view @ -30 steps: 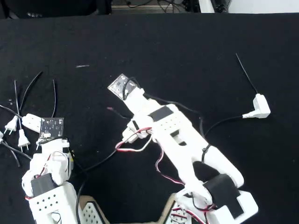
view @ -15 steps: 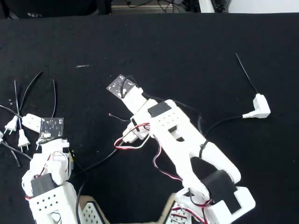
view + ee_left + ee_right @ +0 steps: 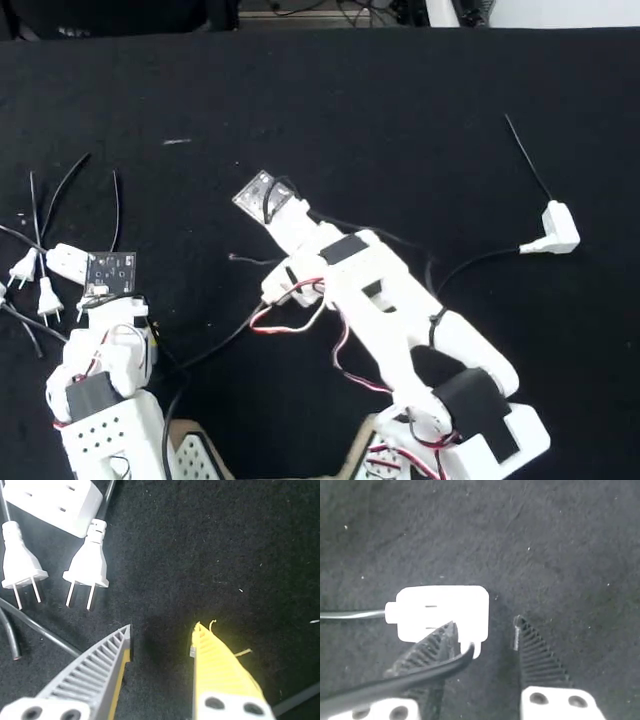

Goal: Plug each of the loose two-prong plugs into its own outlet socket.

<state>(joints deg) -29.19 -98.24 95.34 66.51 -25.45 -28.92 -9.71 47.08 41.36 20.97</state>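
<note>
Two white two-prong plugs (image 3: 89,569) lie side by side on the black cloth near the table's left edge. Their prongs point away from the white outlet block (image 3: 50,500), which sits just beside their cord ends. Your left gripper (image 3: 160,636) hangs over bare cloth close to those prongs, its grey and yellow fingers spread with nothing between them. The left wrist view gives you the prongs and the block's slots up close. The high view gives you the layout, with the plugs (image 3: 48,296) and block (image 3: 62,260) just ahead of the left arm (image 3: 100,385).

Your right gripper (image 3: 484,625) is spread too, above a second white socket (image 3: 442,611) with two slots and a cord. One finger overlaps the socket's edge, and you cannot tell whether they touch. A black cable (image 3: 395,682) crosses in front of that finger. From above, the right arm (image 3: 400,320) stretches toward the table's middle. Far to its right lies a white angled connector (image 3: 558,228) on a black cord, well apart from both arms. The table (image 3: 400,90) is black cloth throughout, and beyond its far edge sits a tangle of cables (image 3: 340,10)
</note>
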